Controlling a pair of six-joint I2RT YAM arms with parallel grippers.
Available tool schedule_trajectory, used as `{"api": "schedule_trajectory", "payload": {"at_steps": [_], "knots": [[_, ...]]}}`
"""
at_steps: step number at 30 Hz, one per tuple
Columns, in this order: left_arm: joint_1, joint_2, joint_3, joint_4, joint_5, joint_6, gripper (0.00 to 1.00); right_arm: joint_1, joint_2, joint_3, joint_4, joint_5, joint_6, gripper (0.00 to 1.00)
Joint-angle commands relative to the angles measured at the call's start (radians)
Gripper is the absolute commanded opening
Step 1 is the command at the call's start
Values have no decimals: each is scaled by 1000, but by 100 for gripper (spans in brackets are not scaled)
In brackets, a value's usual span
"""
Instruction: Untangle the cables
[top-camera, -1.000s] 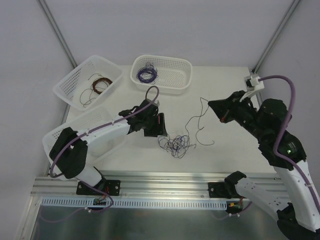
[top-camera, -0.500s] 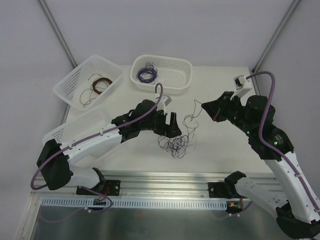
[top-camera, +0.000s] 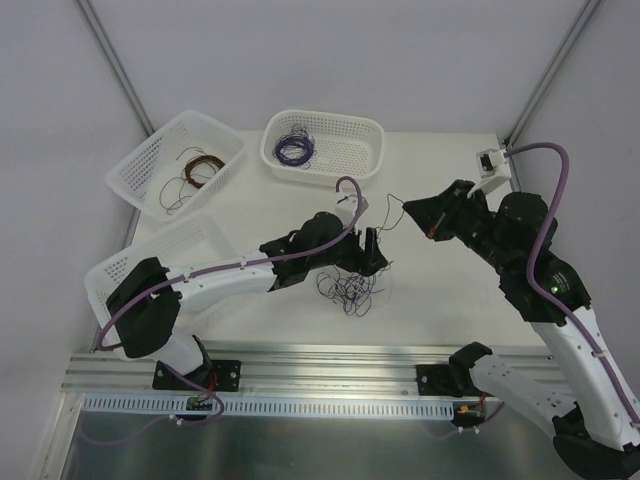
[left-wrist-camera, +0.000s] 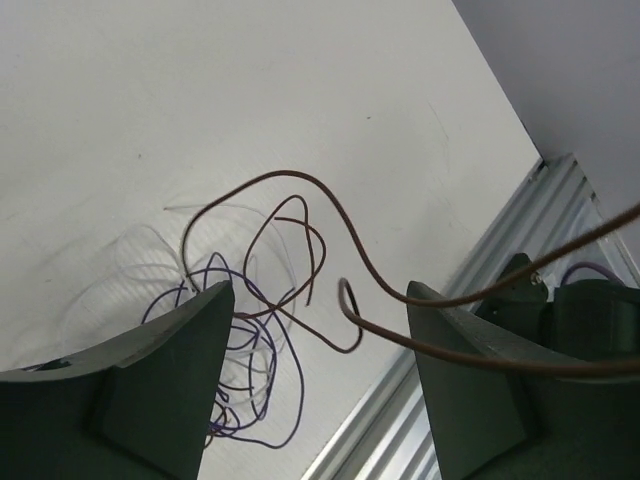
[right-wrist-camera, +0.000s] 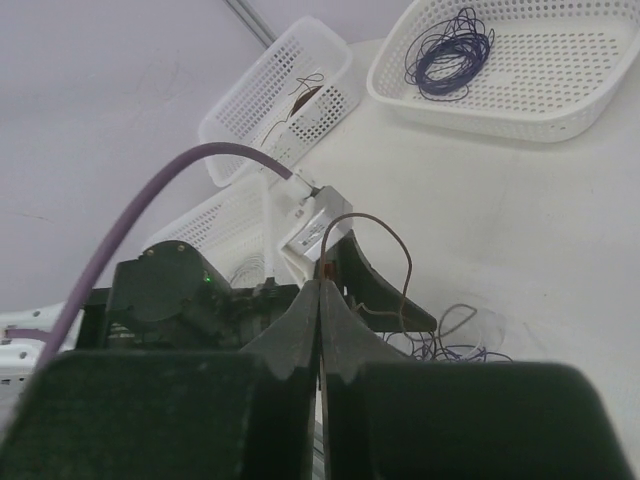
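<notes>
The cables lie as a loose clump (top-camera: 350, 290) of purple, whitish and brown wire on the white table, also seen in the left wrist view as the clump (left-wrist-camera: 240, 330). One brown cable (left-wrist-camera: 330, 195) rises from it to my right gripper (top-camera: 408, 208), which is shut on it partway along. In the right wrist view the right gripper (right-wrist-camera: 320, 285) pinches this brown cable (right-wrist-camera: 400, 235), which loops above its tips. My left gripper (top-camera: 372, 252) hangs open just above the clump. The brown cable passes between the fingers of the left gripper (left-wrist-camera: 320, 290) without being clamped.
A white basket (top-camera: 150, 150) with a brown wire coil stands at the back left, and a second basket (top-camera: 350, 150) with a purple coil at the back centre. A third basket (top-camera: 190, 240) lies under the left arm. The metal rail (top-camera: 330, 360) runs along the near edge.
My left arm has stretched to the right, from beside the clump to over it, and its jaws have opened wider. The right gripper has shifted left, still holding the brown cable.
</notes>
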Motion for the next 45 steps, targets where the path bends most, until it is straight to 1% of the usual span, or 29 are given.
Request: {"api": "schedule_trajectory", "payload": {"at_steps": [1,4,5,7,8,12,13,15,16,18,19,22,23,25,26,30,31,33,34,36,41,45], "knots": [[-10,39,-1,99,-79,-10,69,-2,-26,34,57,2,31,1],[-11,58,-3,100,-85,-13,57,-2,-33,32,57,2,31,1],[-13,61,-3,103,-85,-14,47,-2,-36,31,57,5,31,1],[-13,61,-3,105,-81,-13,37,-3,-39,27,55,5,31,1],[-13,58,-1,106,-81,-13,25,-3,-41,26,54,7,31,1],[-13,42,9,79,-81,-6,0,-3,-44,6,29,33,15,1],[-13,38,18,59,-84,-5,0,-3,-44,1,17,63,12,1],[-11,18,49,16,-90,0,0,-5,-41,-17,-35,94,-3,4],[-10,9,63,-42,-96,4,0,-5,-40,-25,-53,125,-8,10],[-8,-7,115,-116,-119,12,0,-5,-36,-40,-104,165,-25,19],[-4,-10,135,-198,-130,21,0,-3,-36,-57,-135,188,-31,28],[21,-16,212,-332,-144,35,0,-3,-47,-94,-169,205,-43,39],[32,-19,229,-407,-160,43,0,-5,-55,-126,-179,219,-40,41],[41,-24,273,-469,-180,65,0,-3,-81,-164,-179,223,-35,43],[44,-25,302,-525,-184,73,0,-5,-85,-199,-176,219,-34,43],[64,-22,387,-640,-164,101,0,-3,-87,-305,-132,159,0,43],[66,-18,405,-659,-161,112,0,0,-86,-328,-97,122,7,44],[69,-13,460,-706,-153,119,0,3,-69,-397,-54,96,37,46],[70,-11,474,-717,-154,128,0,8,-60,-419,-11,52,44,47],[76,-10,519,-757,-156,133,0,20,-31,-469,34,30,66,50],[99,-4,621,-825,-154,156,0,67,49,-537,182,-25,98,55],[104,-5,652,-849,-159,167,0,110,129,-569,282,-48,106,59]]}}
